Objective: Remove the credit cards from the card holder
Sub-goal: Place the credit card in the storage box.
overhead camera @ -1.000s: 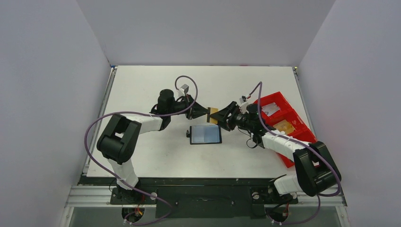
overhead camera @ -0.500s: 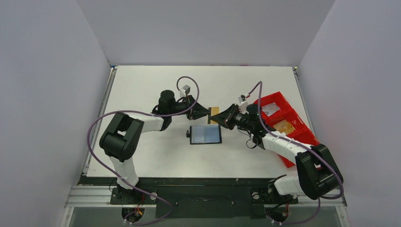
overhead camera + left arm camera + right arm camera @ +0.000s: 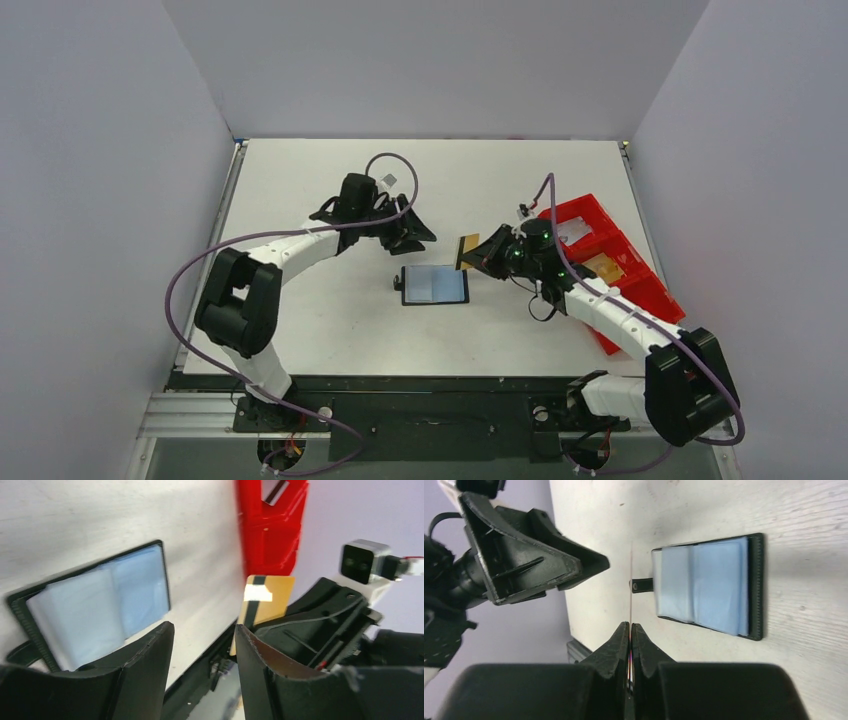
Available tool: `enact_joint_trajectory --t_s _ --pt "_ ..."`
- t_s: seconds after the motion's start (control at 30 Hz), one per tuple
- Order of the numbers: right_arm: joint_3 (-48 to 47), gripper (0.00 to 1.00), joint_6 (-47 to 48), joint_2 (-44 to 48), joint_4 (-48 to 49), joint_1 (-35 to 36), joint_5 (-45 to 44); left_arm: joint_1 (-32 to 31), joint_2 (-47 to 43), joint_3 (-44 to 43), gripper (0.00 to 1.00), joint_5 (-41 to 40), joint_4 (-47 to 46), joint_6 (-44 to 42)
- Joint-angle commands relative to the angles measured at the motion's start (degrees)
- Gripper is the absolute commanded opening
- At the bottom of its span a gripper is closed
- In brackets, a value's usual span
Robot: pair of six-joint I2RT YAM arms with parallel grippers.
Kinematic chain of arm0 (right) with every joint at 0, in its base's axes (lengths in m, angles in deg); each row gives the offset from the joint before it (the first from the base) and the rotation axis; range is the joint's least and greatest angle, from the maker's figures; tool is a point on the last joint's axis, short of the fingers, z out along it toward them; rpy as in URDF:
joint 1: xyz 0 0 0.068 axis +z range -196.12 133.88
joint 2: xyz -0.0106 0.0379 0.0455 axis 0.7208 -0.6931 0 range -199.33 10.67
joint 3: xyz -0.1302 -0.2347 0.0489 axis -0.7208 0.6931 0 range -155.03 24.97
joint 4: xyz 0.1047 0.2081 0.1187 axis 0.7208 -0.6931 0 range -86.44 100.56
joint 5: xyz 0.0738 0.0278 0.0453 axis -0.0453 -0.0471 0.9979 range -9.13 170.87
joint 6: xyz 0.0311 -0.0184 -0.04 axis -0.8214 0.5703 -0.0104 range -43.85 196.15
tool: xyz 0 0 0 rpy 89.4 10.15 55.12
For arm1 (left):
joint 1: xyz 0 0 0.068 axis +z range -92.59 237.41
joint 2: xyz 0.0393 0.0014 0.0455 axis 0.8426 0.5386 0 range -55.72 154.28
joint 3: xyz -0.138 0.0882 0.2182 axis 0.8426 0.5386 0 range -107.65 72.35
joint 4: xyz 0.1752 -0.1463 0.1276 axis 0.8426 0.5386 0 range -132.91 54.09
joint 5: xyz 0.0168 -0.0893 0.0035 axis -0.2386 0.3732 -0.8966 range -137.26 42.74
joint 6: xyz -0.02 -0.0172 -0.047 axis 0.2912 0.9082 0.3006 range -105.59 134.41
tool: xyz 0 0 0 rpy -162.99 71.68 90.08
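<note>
Left gripper point(image 3: 202, 630) has released, jaws wide; right gripper point(image 3: 630, 627) clamps the thin gold plastic card point(image 3: 267, 597). Handover done; next, probably the red plastic tray point(image 3: 265, 545) behind it.

The white desk point(image 3: 300, 190) bears the card holder point(image 3: 434, 285), lying open and flat, blue-grey face up, just nearward of the gap between the left pincer point(image 3: 426, 238) and the right pincer point(image 3: 476, 251). A red tray point(image 3: 628, 243) sits behind the right pincer, along the desk's right edge.
</note>
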Motion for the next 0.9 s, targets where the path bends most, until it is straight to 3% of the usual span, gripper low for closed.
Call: enact_joint_trajectory --t_s 0.0,0.4,0.87 --pt "-5.0 0.0 6.2 4.9 -12.9 0.2 -11.4 0.2 -4.2 -4.3 0.47 -10.3 18.8 -13.4" --pt "-13.6 0.0 5.7 10.4 -51.1 -6.2 -43.3 -0.6 -7.6 -5.5 0.47 -15.3 28.0 -21.5" --pt "-24.4 0.0 10.3 -4.0 -58.2 -18.7 -51.9 -1.6 -7.0 -6.6 0.47 -14.3 29.7 -23.2"
